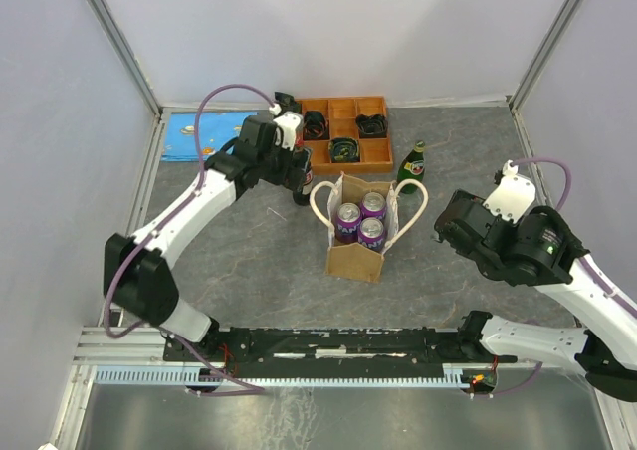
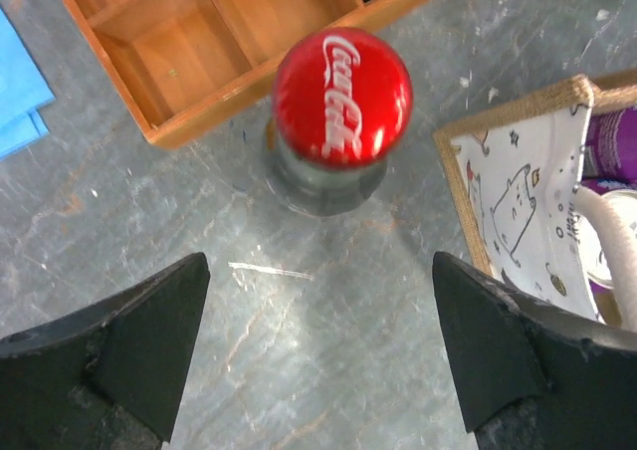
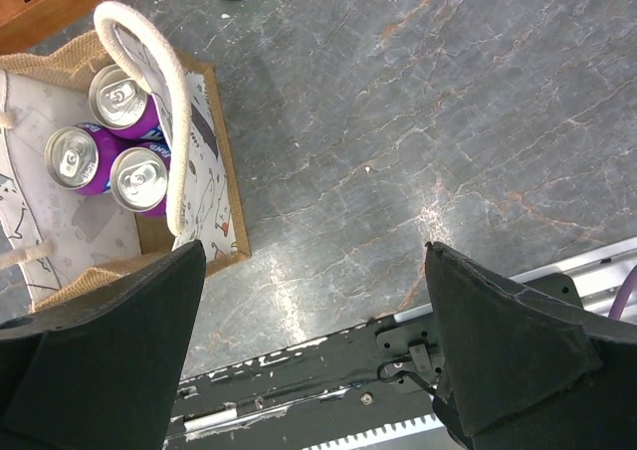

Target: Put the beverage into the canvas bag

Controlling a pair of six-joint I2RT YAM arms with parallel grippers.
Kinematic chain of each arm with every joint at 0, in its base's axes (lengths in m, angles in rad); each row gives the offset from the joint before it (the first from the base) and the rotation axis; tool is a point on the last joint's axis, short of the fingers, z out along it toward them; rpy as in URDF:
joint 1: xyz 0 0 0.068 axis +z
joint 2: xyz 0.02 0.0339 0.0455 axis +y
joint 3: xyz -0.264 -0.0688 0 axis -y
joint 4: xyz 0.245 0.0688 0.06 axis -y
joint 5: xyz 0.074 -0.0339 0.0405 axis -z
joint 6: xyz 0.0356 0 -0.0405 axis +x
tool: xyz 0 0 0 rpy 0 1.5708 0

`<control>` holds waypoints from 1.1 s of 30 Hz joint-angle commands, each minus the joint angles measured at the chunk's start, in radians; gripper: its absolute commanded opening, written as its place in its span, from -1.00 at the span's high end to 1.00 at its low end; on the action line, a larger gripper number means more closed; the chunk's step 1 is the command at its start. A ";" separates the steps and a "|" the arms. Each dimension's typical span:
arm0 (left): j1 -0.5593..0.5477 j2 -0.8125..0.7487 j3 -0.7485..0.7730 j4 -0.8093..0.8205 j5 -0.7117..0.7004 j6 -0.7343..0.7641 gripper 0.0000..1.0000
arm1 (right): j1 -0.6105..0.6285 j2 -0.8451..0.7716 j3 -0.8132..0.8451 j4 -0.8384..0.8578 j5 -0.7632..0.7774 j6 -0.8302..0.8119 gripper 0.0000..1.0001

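The left pincer (image 2: 318,271), fingers spread wide, is hovering above the upright, red-capped dark Coca-Cola bottle (image 2: 342,97). The bottle is standing on the grey marbled surface (image 2: 328,370) just beside the tan canvas bag (image 2: 518,186). The right pincer (image 3: 314,261), also gaping, is waiting farther off.

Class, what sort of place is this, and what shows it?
Probably a robotics lab test cell: plain white panels enclose the table, left arm and right arm sit on a rail, props like the canvas bag are staged.

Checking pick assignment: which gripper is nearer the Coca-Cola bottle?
Left. The left gripper hangs open just over the Coca-Cola bottle; the right gripper, also open, sits across the canvas bag from it.
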 commanded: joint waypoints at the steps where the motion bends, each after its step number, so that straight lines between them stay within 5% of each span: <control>1: 0.001 -0.171 -0.203 0.500 -0.044 -0.041 -0.98 | -0.002 0.016 0.027 -0.019 0.011 -0.009 -0.99; 6: -0.021 -0.226 -0.398 0.794 -0.043 -0.026 -0.99 | 0.000 0.063 0.059 -0.024 0.001 -0.025 -0.99; 23: -0.031 -0.107 -0.532 1.187 -0.036 -0.079 -0.90 | -0.002 0.116 0.107 -0.051 -0.004 -0.023 -0.99; 29: -0.039 -0.020 -0.521 1.290 -0.054 -0.085 -0.71 | -0.001 0.115 0.128 -0.082 -0.005 -0.017 -0.99; 33: -0.044 0.016 -0.523 1.347 -0.072 -0.089 -0.33 | -0.001 0.109 0.136 -0.111 -0.005 -0.003 -0.99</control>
